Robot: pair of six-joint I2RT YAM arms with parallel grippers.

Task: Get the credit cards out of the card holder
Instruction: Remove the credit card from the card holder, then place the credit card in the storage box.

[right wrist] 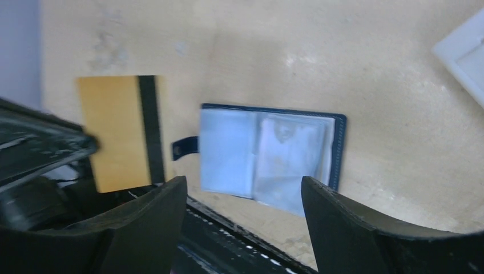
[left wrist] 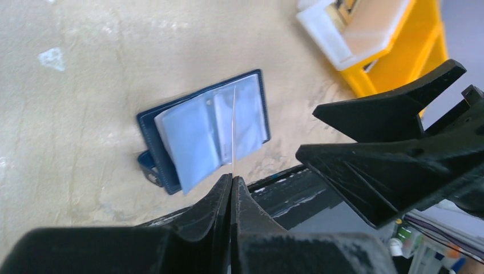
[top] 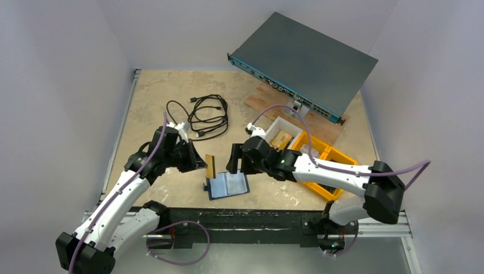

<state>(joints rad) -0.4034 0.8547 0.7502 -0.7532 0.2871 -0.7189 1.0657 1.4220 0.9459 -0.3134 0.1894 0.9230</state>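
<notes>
"One card (top: 210, 166) is out, pinched upright between the left gripper's (top: 201, 161) closed fingers. Where should it go?"

"I'd pass it to the right gripper, to go in the white box. Lower it flat before letting go."

"And the holder?"

"It lies open, lighter blue sleeves up, by the middle of the near edge, with the snap tab (right wrist: 185, 147) pointing toward the left edge. I cannot tell whether more cards sit in the sleeves."

"The right gripper (top: 235, 161)?"

"Its jaws are apart and hold nothing. It hangs over the holder's right side with the wrist tipped down, well placed to take the card. The left arm reaches in from the near-left corner, with the card raised near the holder's left side."
</notes>
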